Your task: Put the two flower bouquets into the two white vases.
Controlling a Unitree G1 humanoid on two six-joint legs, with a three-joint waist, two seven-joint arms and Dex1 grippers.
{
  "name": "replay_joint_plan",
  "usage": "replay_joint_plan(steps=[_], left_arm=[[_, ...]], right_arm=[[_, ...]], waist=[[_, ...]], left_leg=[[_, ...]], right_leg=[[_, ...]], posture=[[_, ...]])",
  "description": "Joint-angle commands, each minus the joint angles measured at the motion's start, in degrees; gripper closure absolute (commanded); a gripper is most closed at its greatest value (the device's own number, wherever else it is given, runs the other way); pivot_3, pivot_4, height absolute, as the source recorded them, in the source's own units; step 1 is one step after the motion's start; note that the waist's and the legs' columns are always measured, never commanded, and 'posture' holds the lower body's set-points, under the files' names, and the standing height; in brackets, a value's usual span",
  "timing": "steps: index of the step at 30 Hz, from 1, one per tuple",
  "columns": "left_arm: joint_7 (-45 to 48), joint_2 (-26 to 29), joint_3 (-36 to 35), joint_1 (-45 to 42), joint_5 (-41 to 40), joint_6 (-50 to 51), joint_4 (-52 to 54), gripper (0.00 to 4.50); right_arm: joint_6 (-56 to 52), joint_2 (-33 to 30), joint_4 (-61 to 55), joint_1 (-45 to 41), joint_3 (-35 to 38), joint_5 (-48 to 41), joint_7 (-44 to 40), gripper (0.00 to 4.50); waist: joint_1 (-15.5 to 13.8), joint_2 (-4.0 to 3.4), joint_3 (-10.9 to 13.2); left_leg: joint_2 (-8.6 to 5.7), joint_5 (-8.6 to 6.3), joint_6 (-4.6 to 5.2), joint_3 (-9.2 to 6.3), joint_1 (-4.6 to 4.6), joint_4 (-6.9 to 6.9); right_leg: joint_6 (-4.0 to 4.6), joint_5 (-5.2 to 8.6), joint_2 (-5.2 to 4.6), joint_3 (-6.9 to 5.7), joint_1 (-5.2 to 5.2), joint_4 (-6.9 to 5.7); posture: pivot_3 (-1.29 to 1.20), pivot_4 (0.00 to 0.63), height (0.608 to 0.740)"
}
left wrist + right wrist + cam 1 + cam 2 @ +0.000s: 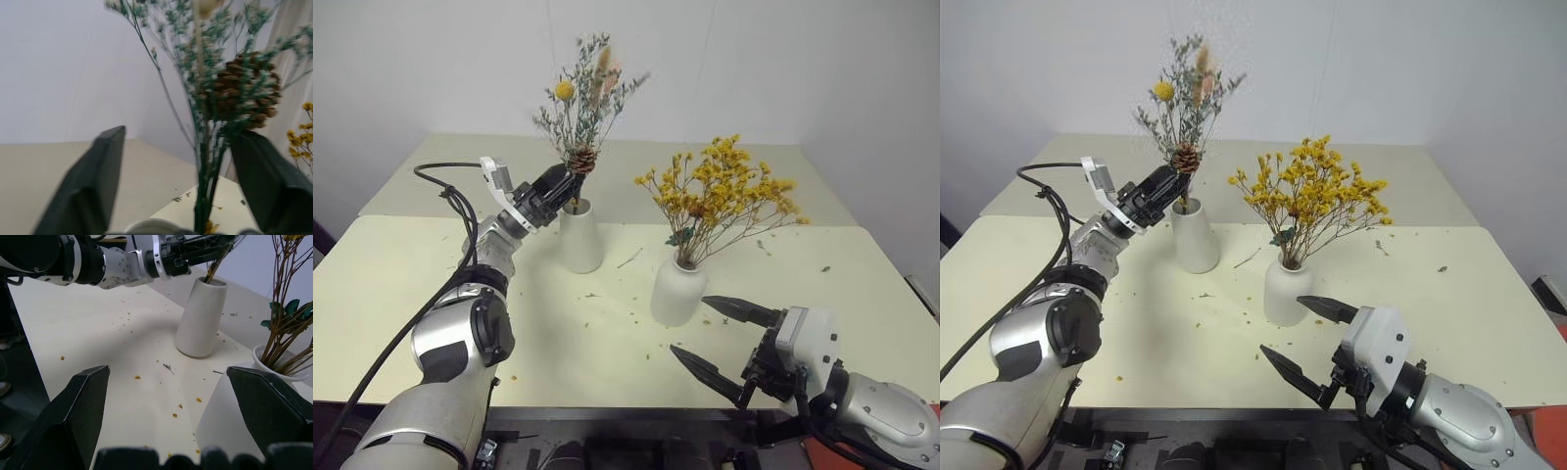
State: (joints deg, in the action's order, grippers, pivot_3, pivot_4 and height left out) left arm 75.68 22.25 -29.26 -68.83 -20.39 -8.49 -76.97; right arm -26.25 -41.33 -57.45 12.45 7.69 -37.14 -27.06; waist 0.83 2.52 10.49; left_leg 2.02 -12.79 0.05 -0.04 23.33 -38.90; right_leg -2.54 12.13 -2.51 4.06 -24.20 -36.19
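Grey-green dried bunch with a pine cone (582, 108) standing upright in the taller tapered white ceramic vase (580, 235), stems between the released fingers of the left gripper (562, 186). Yellow-orange blossom spray (720, 191) in the squat white bottle vase (676, 290); right gripper (713, 341) spread wide, just beside.

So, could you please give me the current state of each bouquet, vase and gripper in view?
grey-green bouquet with pine cone: upright, stems in the tall cone vase
tall cone vase: upright, holding that bouquet
yellow bouquet: standing in the rounded bottle vase
rounded bottle vase: upright, filled
left gripper: open, fingers either side of the stems
right gripper: open, empty, beside the rounded vase
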Motion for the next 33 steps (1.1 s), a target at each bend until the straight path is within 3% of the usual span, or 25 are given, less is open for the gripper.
replay_joint_plan(steps=[1, 16, 28, 33], left_arm=[[2.6, 1.5, -0.5, -0.4, -1.3, 0.4, 2.4, 0.04], [0.4, 4.9, -0.4, 3.4, -1.0, -0.8, 3.8, 0.04], [5.9, 8.5, 9.4, 4.3, 6.4, -0.6, 4.7, 0.04], [8.0, 10.4, 8.8, 5.8, 4.9, -0.4, 6.4, 0.04]], right_arm=[[0.1, 0.3, -0.5, -0.6, 1.1, -0.2, 0.0, 0.0], [0.1, 0.3, 1.2, -2.5, 0.5, -0.2, -0.9, 0.0], [0.0, 0.5, 2.8, -4.1, -0.2, 0.9, -1.1, 0.0], [-0.1, 0.6, 2.3, -3.3, 0.3, 1.5, -0.8, 0.0]], waist=[[0.0, 0.0, 0.0], [0.0, 0.0, 0.0], [-0.1, 0.0, 0.0], [0.1, 0.0, 0.0]], left_leg=[[0.0, 0.0, 0.0, 0.0, 0.0, 0.0], [0.01, 0.0, 0.0, 0.0, -0.02, -0.01], [0.01, 0.0, 0.0, 0.01, -0.01, -0.02], [0.02, 0.0, 0.0, 0.01, -0.02, -0.01]], right_leg=[[0.0, 0.0, 0.0, 0.0, 0.0, 0.0], [0.0, 0.0, 0.0, 0.0, 0.0, -0.03], [0.01, 0.0, 0.0, 0.0, 0.0, -0.02], [0.01, 0.0, 0.01, 0.0, -0.01, -0.03]], posture=[[0.0, 0.15, 0.74], [0.0, 0.15, 0.74], [0.0, 0.15, 0.74], [0.0, 0.15, 0.74]])
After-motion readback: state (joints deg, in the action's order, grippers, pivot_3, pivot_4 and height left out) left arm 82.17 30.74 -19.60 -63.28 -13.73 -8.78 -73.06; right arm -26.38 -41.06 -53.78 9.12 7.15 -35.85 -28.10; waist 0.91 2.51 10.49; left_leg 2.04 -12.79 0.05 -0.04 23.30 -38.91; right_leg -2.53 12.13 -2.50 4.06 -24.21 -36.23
